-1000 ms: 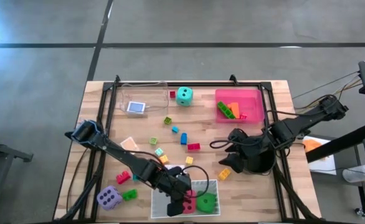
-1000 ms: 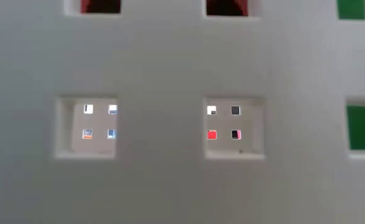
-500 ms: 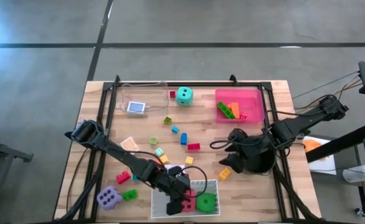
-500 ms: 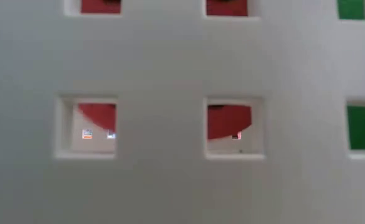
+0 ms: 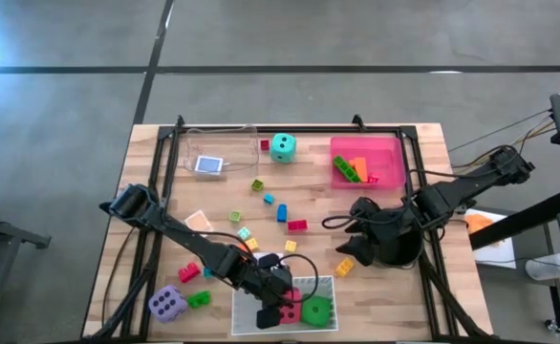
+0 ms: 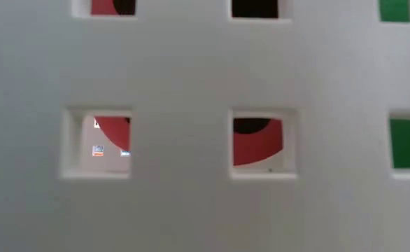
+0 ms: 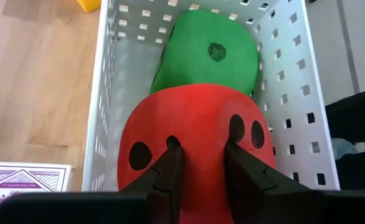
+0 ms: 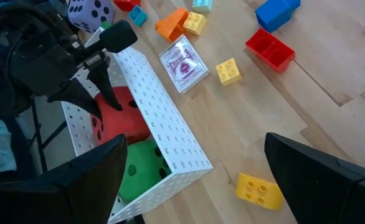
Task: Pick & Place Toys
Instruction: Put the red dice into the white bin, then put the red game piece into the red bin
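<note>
We're making decent progress here. The green die is already sitting in the white tray, just ahead of our left gripper, and we're lowering the red die in right behind it, fingers still pinching its top. The pink tray, out past our right gripper, is already holding a few blocks.

Plenty left though: the purple die is waiting off to the side of the left gripper, the teal die is way across the table, and loose blocks and cards are lying between. The right gripper is hanging wide open by the black pot, holding nothing.

Versus a second ago, the red die is sinking lower in the tray, now filling the holes in the low view.
</note>
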Available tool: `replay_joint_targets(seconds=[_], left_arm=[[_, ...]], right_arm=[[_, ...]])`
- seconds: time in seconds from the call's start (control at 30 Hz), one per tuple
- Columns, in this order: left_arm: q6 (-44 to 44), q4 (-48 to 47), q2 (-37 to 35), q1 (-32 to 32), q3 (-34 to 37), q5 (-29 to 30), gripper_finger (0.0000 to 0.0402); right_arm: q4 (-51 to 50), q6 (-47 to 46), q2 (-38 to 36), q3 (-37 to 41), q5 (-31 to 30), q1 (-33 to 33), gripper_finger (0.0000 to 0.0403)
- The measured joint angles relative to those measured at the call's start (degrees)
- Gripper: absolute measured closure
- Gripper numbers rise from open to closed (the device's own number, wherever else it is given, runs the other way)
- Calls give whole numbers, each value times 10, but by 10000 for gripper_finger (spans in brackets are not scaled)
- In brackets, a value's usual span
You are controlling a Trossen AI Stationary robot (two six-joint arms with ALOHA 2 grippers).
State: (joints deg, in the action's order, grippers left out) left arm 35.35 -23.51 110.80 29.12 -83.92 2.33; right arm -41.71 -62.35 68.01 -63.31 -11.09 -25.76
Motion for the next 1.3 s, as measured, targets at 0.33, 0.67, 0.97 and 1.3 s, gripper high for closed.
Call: replay_joint_targets(seconds=[0.33, 0.67, 0.97, 1.3], left_arm=[[4, 1, 0, -1, -1, -7, 251], [-5, 3, 0, -1, -1, -9, 170], [-43, 13, -3, -1, -2, -8, 170], [-34, 12, -8, -1, -2, 2, 290]], right_arm=[[0, 0, 0, 0, 0, 0, 34], [0, 0, 0, 0, 0, 0, 34], [0, 0, 0, 0, 0, 0, 34], [0, 4, 0, 0, 0, 0, 34]])
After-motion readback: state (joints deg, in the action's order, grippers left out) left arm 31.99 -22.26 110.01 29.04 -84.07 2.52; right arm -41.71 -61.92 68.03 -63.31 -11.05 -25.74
